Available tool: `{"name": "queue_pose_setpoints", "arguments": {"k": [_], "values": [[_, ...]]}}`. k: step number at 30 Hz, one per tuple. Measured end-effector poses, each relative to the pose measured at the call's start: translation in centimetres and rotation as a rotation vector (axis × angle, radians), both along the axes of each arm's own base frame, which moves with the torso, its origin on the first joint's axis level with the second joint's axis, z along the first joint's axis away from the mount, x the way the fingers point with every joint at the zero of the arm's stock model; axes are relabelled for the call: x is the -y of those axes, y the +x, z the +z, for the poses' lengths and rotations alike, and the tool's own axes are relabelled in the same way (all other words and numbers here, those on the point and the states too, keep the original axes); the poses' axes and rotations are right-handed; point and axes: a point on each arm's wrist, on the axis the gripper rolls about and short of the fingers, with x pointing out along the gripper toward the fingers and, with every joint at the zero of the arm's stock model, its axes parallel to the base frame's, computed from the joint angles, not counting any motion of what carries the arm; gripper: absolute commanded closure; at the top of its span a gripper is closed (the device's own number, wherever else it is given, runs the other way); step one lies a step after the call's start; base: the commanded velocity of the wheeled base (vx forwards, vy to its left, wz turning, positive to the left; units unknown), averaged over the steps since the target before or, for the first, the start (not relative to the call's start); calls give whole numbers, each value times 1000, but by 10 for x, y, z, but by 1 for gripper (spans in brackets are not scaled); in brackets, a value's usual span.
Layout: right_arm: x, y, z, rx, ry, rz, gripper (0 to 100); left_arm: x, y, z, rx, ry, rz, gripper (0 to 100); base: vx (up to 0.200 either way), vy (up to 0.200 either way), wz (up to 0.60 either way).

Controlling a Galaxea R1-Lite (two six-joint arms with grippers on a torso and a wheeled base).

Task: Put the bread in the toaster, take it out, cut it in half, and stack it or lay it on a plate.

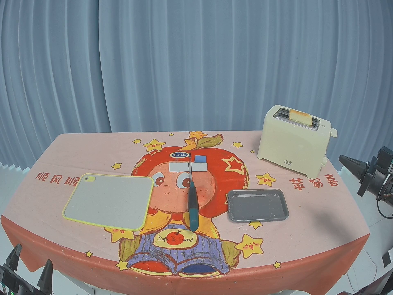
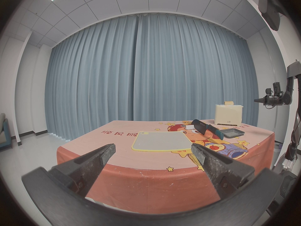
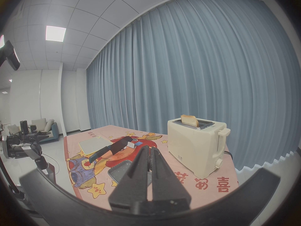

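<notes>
Blue curtains (image 1: 196,54) backed your worktop (image 1: 327,209), where the bread (image 1: 301,116) stood in the toaster (image 1: 292,142) at 2 o'clock. You had the knife (image 1: 192,201) at centre, the cutting board (image 1: 108,201) at 9 and the grey tray (image 1: 258,205) at 3. Your left tool (image 2: 152,146) hung released off 7 o'clock. Your right tool (image 3: 150,149) sat clenched and empty off 3 o'clock.

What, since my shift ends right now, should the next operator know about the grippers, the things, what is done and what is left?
Left gripper: open, empty, off the table's near left corner.
Right gripper: shut, empty, off the table's right side, pointing toward the cream two-slot toaster.
Golden bread slice: in a toaster slot, top sticking out.
Teal-handled knife: between the grey cutting board with yellow-green rim and the dark grey rectangular tray; both are bare.
Done: bread is in the toaster.
Left: take it out, halve it on the board, plate it.
</notes>
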Motion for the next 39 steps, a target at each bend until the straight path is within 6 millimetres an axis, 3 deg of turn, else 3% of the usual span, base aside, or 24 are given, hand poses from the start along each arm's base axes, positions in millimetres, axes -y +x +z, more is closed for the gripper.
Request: {"name": "queue_pose_setpoints", "arguments": {"k": [9,18,25,34,39], "values": [[4,4,-7,-2,-39,-9,100,0,0,0,0,0,0,0,0,0,0],[23,20,-34,-21,-183,-56,100,0,0,0,0,0,0,0,0,0,0],[42,34,-54,-80,-184,-109,100,0,0,0,0,0,0,0,0,0,0],[55,53,-66,20,-202,-148,100,0,0,0,0,0,0,0,0,0,0],[58,58,-79,-24,-149,-158,100,0,0,0,0,0,0,0,0,0,0]]}}
